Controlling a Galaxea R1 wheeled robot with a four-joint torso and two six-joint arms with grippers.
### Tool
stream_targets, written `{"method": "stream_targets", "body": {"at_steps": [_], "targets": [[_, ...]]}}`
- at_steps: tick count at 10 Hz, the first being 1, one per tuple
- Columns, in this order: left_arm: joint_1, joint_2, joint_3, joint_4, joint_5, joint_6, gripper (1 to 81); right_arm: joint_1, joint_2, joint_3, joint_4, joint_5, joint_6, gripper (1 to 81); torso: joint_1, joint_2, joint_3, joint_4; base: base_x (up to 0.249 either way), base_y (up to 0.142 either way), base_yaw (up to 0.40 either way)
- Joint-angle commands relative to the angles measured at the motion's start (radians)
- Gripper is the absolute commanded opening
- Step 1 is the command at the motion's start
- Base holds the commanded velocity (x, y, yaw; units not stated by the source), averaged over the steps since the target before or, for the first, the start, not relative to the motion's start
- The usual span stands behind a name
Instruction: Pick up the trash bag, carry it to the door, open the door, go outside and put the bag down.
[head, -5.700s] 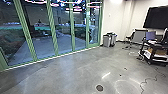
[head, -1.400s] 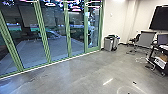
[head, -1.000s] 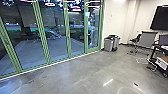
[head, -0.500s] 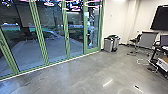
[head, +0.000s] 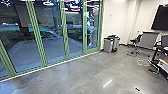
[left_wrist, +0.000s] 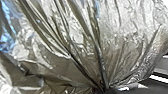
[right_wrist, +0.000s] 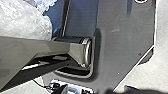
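Pinching the shiny, crinkled plastic trash bag (left_wrist: 125, 45) by its gathered folds, the left pincer (left_wrist: 103, 88) holds it close; I can't tell how the right pincer stands. Across the room, the head view adds tall green-framed glass doors (head: 85, 37) and grey, boxy bins (head: 108, 45) beside the white wall (head: 116, 25).

In the right wrist view, the robot's wide dark plate (right_wrist: 120, 45) spread out flat, one edge cut at a slant. The jointed bar (right_wrist: 62, 50) lay partly across the plate, ending in a rounded tip by the plate's dark, round-cornered recess (right_wrist: 75, 72). A round fitting (right_wrist: 141, 0) sat near another edge of the plate.
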Motion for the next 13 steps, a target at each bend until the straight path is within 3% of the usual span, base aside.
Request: {"method": "stream_targets", "body": {"at_steps": [1, 13], "targets": [[-0.054, 0.000, 0.006, 0.005, 0.067, 0.005, 1.0, 0.047, 0.002, 0.001, -0.004, -0.059, -0.003, 81.1, 0.000, 0.000, 0.000, 0.000, 0.146, -0.064, 0.000], [-0.054, 0.000, 0.006, 0.004, 0.067, 0.005, 1.0, 0.044, 0.002, 0.000, -0.004, -0.059, -0.003, 81.1, 0.000, 0.000, 0.000, 0.000, 0.146, -0.063, 0.000]]}}
